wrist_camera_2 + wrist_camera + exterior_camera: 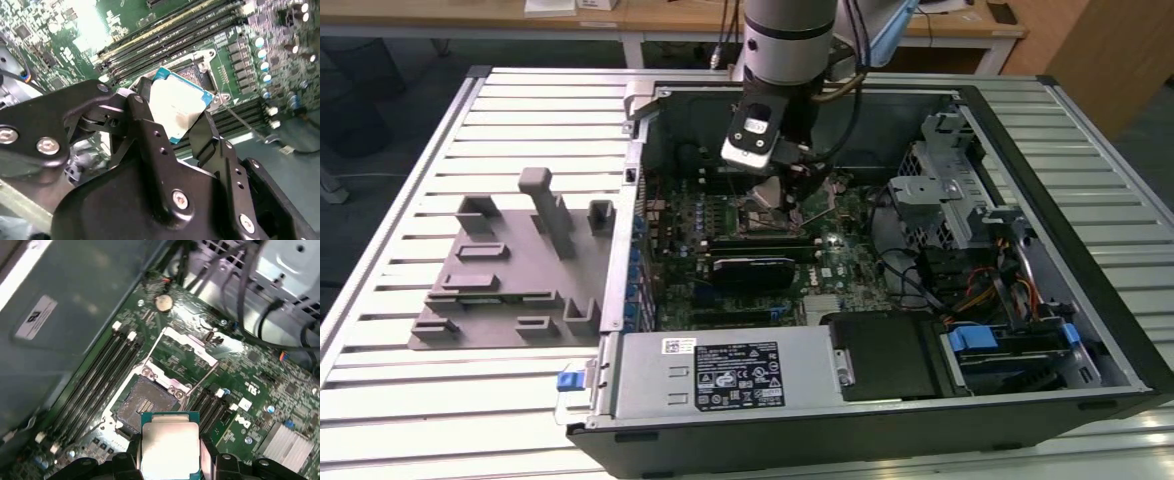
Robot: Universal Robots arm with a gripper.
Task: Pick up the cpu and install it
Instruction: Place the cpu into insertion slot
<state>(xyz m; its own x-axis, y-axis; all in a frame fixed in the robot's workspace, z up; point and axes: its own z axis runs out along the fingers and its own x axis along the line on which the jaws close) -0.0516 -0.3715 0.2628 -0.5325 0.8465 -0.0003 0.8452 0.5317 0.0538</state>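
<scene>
Half done I reckon: gripper (173, 116) clamped on the cpu (170, 446), open motherboard socket (145, 402) close beneath it sits empty, nothing seated yet.

You were in a robotics lab or test workshop rather than a home. Your bench was a slatted aluminium table (400, 390). On it lay an open desktop computer case (854, 440) with its motherboard (854, 250) bared, taking up the table's half toward the exterior view's right. Near the table's edge on the exterior view's left sat a grey fixture tray (480, 300) of moulded holders. An industrial robot arm (787, 40) reached down into the case. Beyond the table's far edge stood pale wooden desks (667, 20), office-style, on a dark grey floor (387, 150).
</scene>
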